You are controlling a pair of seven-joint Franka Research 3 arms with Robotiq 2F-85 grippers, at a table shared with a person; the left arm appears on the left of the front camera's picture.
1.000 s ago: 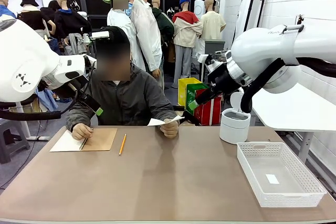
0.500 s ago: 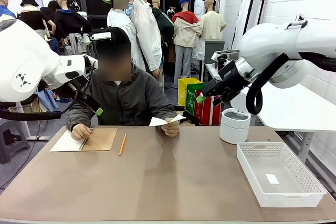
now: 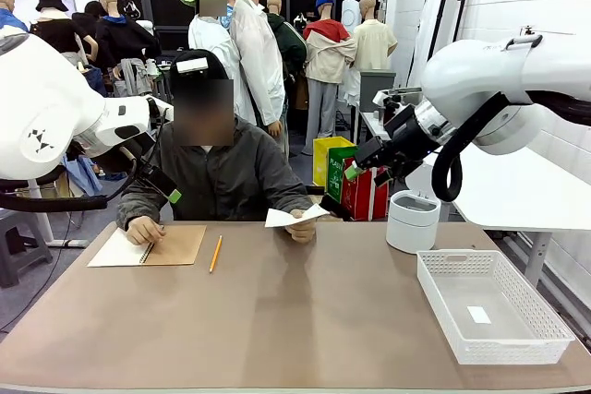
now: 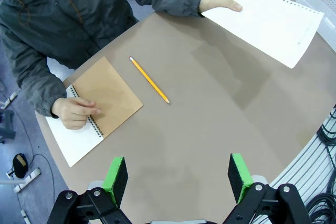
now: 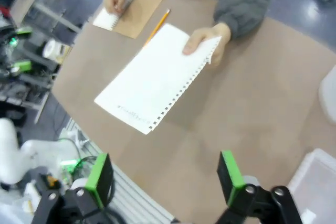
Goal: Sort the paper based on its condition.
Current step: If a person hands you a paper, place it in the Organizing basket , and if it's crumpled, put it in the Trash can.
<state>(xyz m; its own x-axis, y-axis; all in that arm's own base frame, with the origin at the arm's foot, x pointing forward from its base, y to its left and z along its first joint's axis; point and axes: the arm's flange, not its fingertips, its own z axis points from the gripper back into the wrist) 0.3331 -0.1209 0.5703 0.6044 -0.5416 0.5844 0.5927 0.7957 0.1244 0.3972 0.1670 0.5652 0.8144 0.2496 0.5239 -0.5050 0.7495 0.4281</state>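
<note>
The paper (image 3: 294,217) is a white sheet with a little writing near one corner and a perforated edge, held a little above the far table edge by the person's hand (image 3: 301,227). In the left wrist view the paper (image 4: 268,22) lies far ahead at the upper right, and my left gripper (image 4: 177,174) is open and empty high over the table. In the right wrist view the paper (image 5: 157,77) spreads ahead of my right gripper (image 5: 164,174), also open and empty well above it. In the front view the left gripper (image 3: 169,193) hangs beside the person's shoulder and the right gripper (image 3: 354,171) hovers right of the paper.
A brown-covered spiral notebook (image 3: 152,247) lies under the person's other hand, with a yellow pencil (image 3: 215,253) beside it. A white basket (image 3: 536,325) holding a small tag stands at the right, and a white cylindrical bin (image 3: 412,221) stands behind it.
My right gripper has drawn back and to the right. The person has turned the paper slightly. The left arm has not moved.
</note>
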